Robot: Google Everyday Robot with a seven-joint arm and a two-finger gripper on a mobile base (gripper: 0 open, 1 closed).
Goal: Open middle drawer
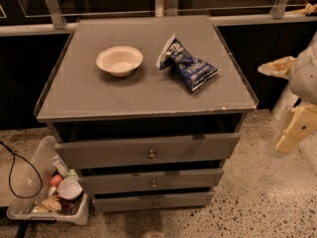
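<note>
The step in hand is the approach, and the surface [148, 90] of the grey cabinet serves as the reference. The gripper [293, 119] hangs off the right edge of that surface, well apart from the cabinet front and above the top. It is open.

To do this well, it likely needs to come round to the front and drop below the surface to the second front down. It should then line up square with the small round knob [153, 184] before closing on it. The knob is small and probably slippery, so a centred grip and a straight outward pull look safest. The top drawer's knob [151, 154] sits directly above and is easy to mistake for it.

The middle drawer [151, 180] lies under the surface, between the taller top drawer [208, 148] and the slimmer bottom drawer [178, 201]. Its front is flat, plain grey and medium in height. It appears shut or nearly so, with a dark gap above it.
</note>
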